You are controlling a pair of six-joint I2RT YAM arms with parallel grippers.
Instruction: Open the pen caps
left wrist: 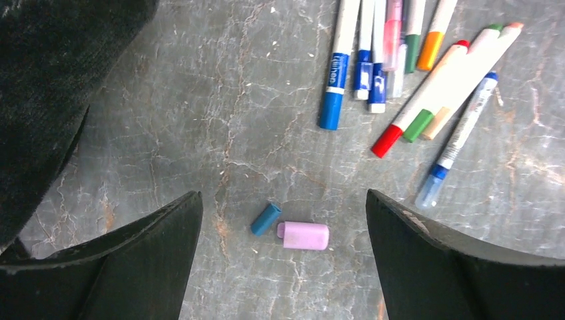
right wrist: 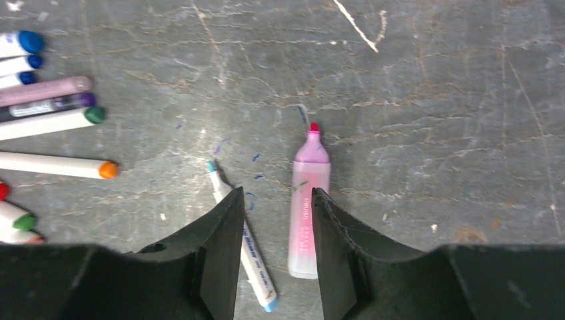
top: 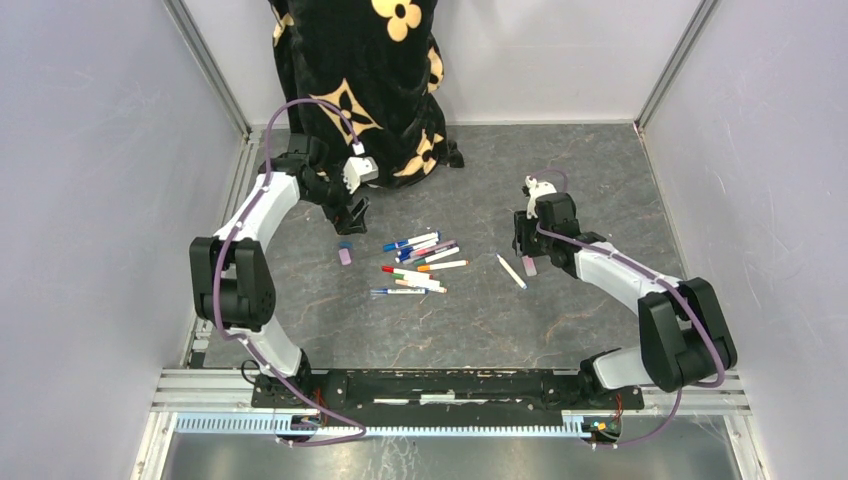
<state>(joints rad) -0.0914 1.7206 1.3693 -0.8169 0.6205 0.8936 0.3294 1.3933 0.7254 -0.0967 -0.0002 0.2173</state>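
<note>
- Two loose pen caps are counted at lower centre: blue cap point(left wrist: 265, 219) just beside pink cap point(left wrist: 304, 235).
- Roughly ten capped pens point(left wrist: 332, 100) are bunched at upper right, their ends cut off.
- Two uncapped pens are noted: thin pen point(right wrist: 241, 237) and pink pen point(right wrist: 306, 213).
- Left gripper point(left wrist: 283, 195): fingers spread wide, nothing held.
- Right gripper point(right wrist: 275, 193): fingers parted, nothing clamped.

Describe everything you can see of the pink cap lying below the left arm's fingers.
The pink cap is a stubby, pale pink cylinder of smooth-looking plastic with a narrower collar at its left end. It is off any pen and lies on its side on the grey marbled table, between the wide-open left fingers, which do not touch it. A smaller blue cap lies at its collar end; whether they touch cannot be told. The pens lie apart from it.
</note>
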